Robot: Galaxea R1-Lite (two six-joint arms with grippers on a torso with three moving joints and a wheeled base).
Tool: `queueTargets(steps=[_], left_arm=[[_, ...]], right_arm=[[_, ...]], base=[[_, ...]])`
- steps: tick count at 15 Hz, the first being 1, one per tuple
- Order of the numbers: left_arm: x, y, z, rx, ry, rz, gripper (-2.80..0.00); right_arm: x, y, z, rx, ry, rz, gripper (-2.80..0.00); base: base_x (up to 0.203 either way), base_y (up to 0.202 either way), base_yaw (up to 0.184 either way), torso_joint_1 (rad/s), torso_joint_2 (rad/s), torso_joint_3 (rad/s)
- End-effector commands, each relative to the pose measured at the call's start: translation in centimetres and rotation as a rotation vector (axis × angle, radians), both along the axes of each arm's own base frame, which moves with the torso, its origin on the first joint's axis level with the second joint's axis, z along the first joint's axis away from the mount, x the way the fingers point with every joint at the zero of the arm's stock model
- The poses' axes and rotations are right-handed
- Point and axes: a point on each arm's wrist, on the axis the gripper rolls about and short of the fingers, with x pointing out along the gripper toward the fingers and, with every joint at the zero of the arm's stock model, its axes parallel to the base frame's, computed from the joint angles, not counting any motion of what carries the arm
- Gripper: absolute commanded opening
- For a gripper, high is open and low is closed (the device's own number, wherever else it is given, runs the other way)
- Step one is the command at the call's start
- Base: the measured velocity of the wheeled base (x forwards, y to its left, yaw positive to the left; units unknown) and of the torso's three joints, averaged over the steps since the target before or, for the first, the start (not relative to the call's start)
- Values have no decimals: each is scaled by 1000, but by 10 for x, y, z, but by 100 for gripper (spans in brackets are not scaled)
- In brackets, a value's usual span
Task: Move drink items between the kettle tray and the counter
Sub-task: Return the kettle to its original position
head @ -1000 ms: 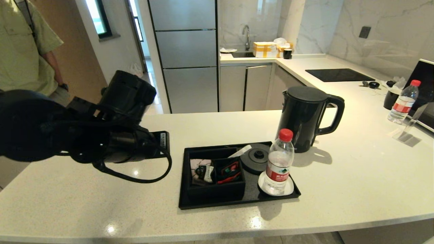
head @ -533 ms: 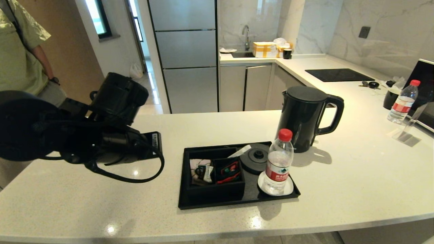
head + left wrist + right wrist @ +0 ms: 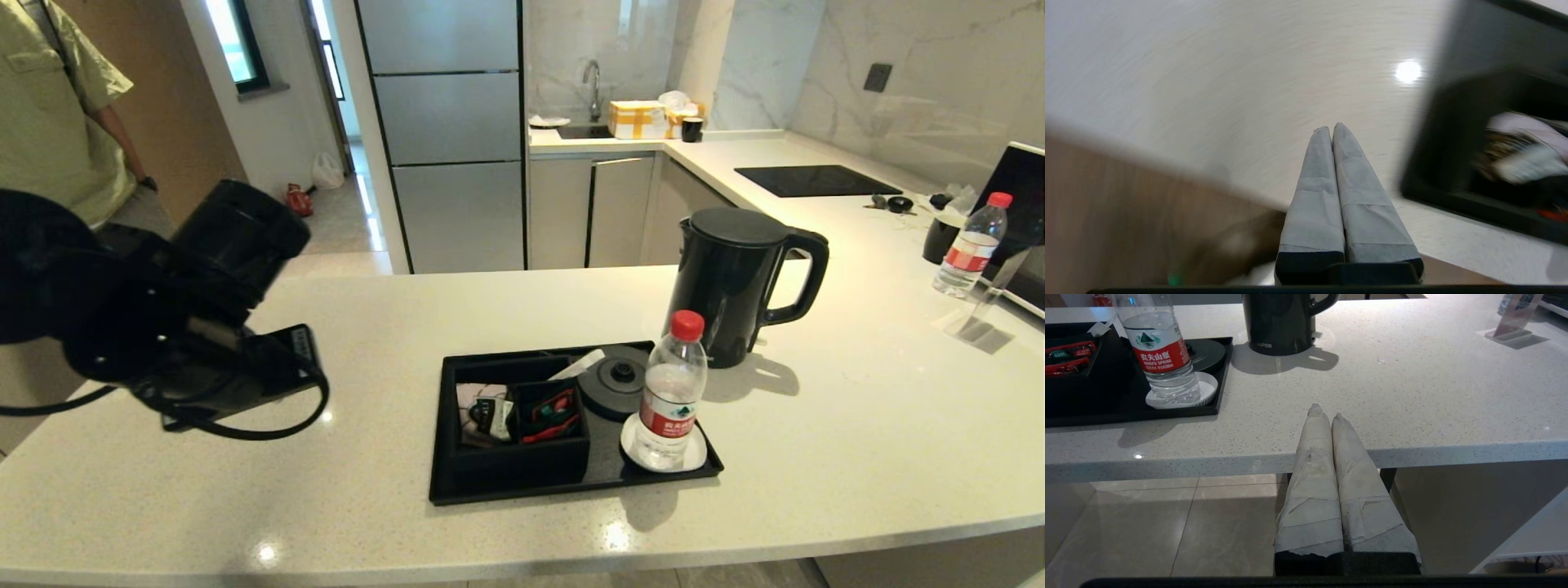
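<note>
Kettle (image 3: 739,282) upright on counter (image 3: 857,425) at centre-right of frame, just beyond tray (image 3: 522,490): rigid, likely heavy, so grip its loop handle (image 3: 804,278); left gripper (image 3: 1332,127) and right gripper (image 3: 1325,412) both closed, empty.

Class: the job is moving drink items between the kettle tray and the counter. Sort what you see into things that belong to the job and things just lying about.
Belongs to the job:
- kettle, on the counter
- water bottle, on the white coaster
- kettle tray
- left gripper, shut, empty

Just lying about:
- second bottle, far right
- hob
- yellow box by the sink
</note>
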Motion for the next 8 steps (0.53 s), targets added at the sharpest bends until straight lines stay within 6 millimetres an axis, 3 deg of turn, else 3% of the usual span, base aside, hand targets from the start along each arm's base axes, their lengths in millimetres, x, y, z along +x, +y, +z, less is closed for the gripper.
queueTargets(steps=[1,3,5,8], left_arm=[[-17,20,12,-28,7,101,-280],[-48,42,25,-70,-20,161,-280],[-104,64,39,-122,-104,203,-280],[-180,85,33,-156,-154,269,-280]], right_arm=[[0,0,0,-1,1,0,-280],[0,0,0,-1,1,0,-280],[0,0,0,-1,1,0,-280],[0,0,0,-1,1,0,-280]], base=[[0,0,0,0,0,0],[0,0,0,0,0,0],[0,0,0,0,0,0],[0,0,0,0,0,0]])
